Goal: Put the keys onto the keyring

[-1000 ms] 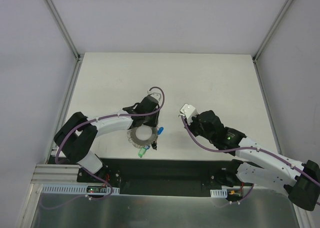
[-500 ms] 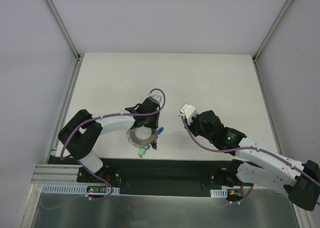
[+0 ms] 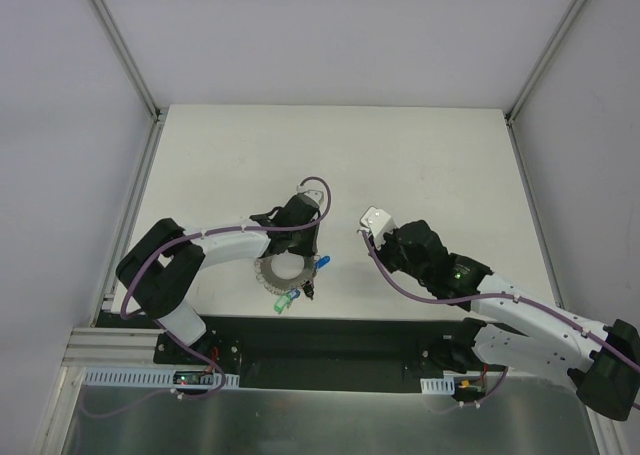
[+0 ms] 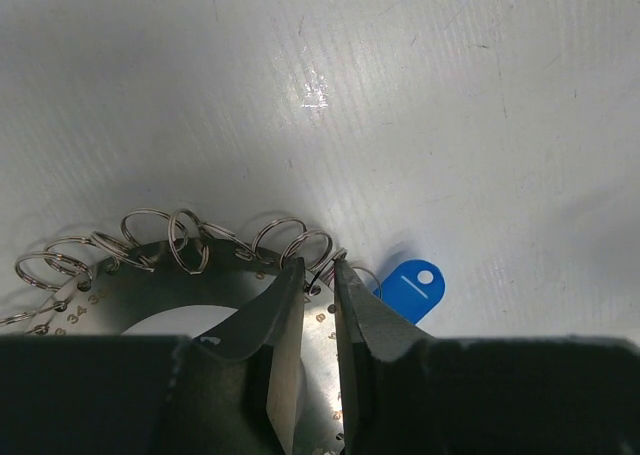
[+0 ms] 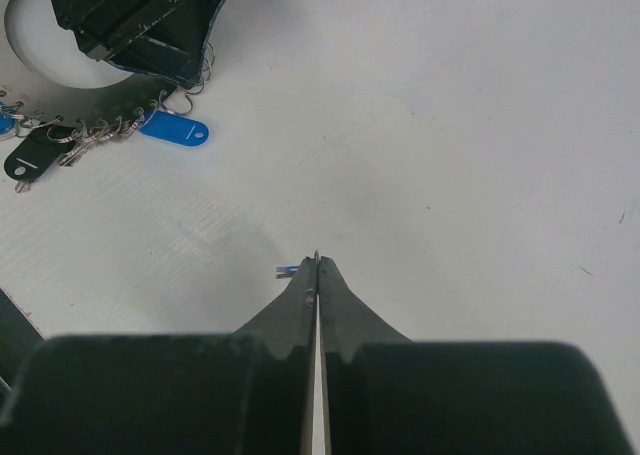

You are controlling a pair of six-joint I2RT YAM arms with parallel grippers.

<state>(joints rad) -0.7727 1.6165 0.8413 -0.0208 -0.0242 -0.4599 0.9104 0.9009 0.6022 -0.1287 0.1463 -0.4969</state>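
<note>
The keyring [image 3: 266, 273] lies flat on the table, a grey disc with an open centre and small wire loops [image 4: 186, 237] along its rim. A blue-tagged key [image 3: 322, 263], a green one [image 3: 287, 301] and a dark one [image 3: 309, 291] hang off its right and near edge. My left gripper [image 3: 305, 258] stands over the rim, its jaws pinched to a narrow slit [image 4: 318, 270] on a wire loop beside the blue tag [image 4: 412, 287]. My right gripper [image 5: 317, 262] hovers to the right, shut on a key; only a metal sliver and a blue bit [image 5: 285, 269] show.
In the right wrist view the keyring [image 5: 95, 83], blue tag [image 5: 175, 128] and dark tag [image 5: 28, 161] lie at the upper left under the left gripper. A black strip [image 3: 330, 340] runs along the table's near edge. Metal frame posts stand at both sides.
The left jaws have narrowed onto the keyring's rim and the left arm's elbow has shifted slightly. The right arm has not moved.
</note>
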